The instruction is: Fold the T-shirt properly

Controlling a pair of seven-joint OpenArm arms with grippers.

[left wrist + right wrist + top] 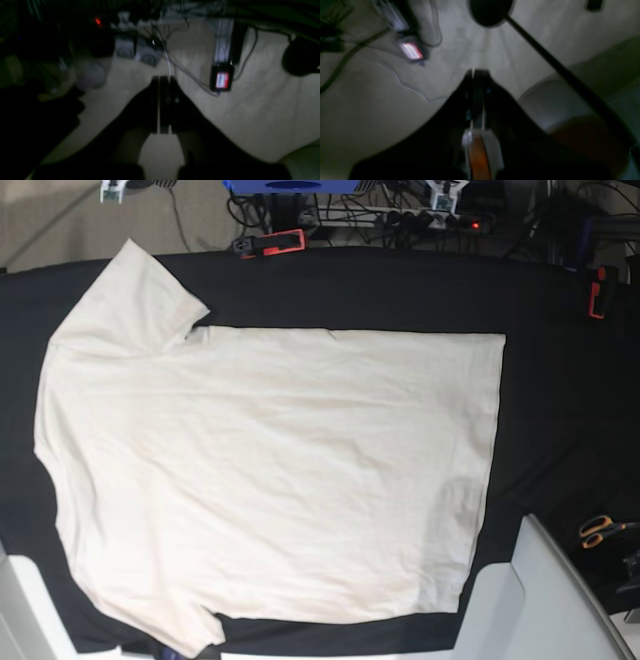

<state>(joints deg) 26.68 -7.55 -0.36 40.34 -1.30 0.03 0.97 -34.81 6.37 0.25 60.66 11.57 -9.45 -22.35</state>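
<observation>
The shirt (270,470) lies flat and spread wide on the black cloth (560,360), filling most of the table. Its sleeves are toward the left of the base view and its straight hem is toward the right. No fold looks made yet, so your first job is likely to pick a long edge and lay it over.

Grab the shirt at two spots along one edge, one for each arm, well apart. Lift both together and keep them level, so the cloth does not bunch. Lay it down slowly and line up the edges (a few soft wrinkles are there near the hem, so smooth as you go).

The left gripper (163,80) has its fingers pressed together with nothing between them. The right gripper (477,72) is the same: fingers together, holding nothing. Both seem to hang off the table, over the floor, so you must bring them in first.

Some things are hard to see. Both wrist views are dark and blurry, and neither shows the shirt. In the base view the bottom sleeve is cut off at the edge. The little scissors (598,530) sit off to the right, well clear.
</observation>
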